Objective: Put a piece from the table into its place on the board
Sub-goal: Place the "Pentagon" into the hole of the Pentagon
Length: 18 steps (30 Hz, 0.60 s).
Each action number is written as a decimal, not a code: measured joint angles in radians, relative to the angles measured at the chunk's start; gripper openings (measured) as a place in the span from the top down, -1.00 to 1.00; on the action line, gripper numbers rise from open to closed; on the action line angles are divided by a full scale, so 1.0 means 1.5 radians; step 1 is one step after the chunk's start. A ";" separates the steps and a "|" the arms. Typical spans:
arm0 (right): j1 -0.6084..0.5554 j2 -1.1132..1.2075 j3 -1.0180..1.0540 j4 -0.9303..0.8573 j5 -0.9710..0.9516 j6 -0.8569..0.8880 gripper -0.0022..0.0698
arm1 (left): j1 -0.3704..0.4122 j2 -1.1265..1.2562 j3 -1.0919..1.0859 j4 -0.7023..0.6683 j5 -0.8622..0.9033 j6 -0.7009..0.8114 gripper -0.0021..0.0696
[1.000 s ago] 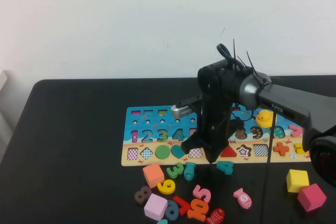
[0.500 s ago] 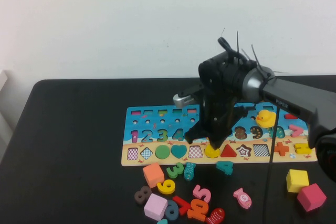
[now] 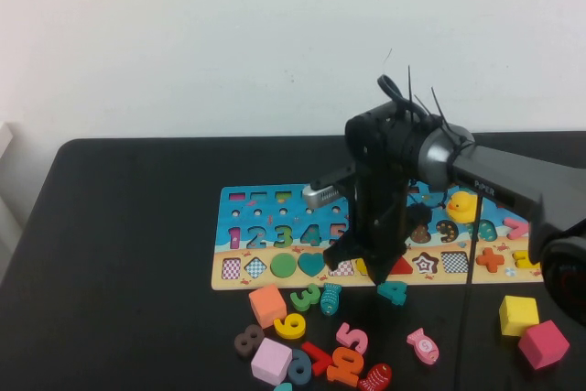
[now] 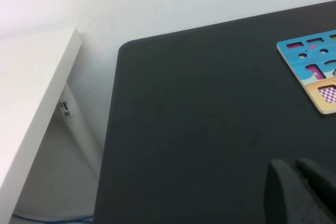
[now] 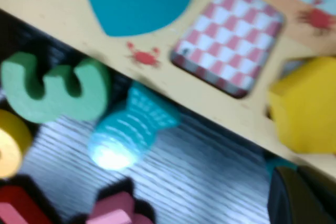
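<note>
The yellow pentagon piece [image 5: 307,106] lies at its place on the board [image 3: 265,203], between the checkered square recess [image 5: 228,48] and the red triangle [image 3: 399,266]. It covers only part of the recess, and I cannot tell if it sits fully flat. My right gripper [image 5: 304,198] hangs shut and empty just in front of it, at the board's front edge [image 5: 220,114]. In the high view that arm hides most of the piece. My left gripper [image 4: 302,190] is shut over the bare black table [image 4: 199,119], far left of the board.
Loose pieces lie in front of the board: an orange cube [image 3: 267,305], green 3 [image 3: 305,297], teal fish [image 3: 330,298], teal 4 [image 3: 392,292], yellow 6 [image 3: 290,325]. A yellow cube [image 3: 518,314] and pink cube [image 3: 544,344] sit right. A duck [image 3: 461,206] stands on the board.
Half a second ago the right arm was raised and the pentagon showed on the board. The arm has since dropped low over it again, jaws still shut.
</note>
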 joint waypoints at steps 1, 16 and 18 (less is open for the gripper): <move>0.000 0.003 0.000 0.007 -0.003 -0.002 0.89 | 0.000 0.000 0.000 0.000 0.000 0.000 0.95; 0.000 0.005 0.000 0.034 -0.076 0.002 0.89 | 0.000 0.000 0.000 0.000 0.000 0.000 0.95; 0.000 0.005 0.000 0.034 -0.078 0.002 0.89 | 0.000 0.000 0.000 0.000 0.000 0.000 0.95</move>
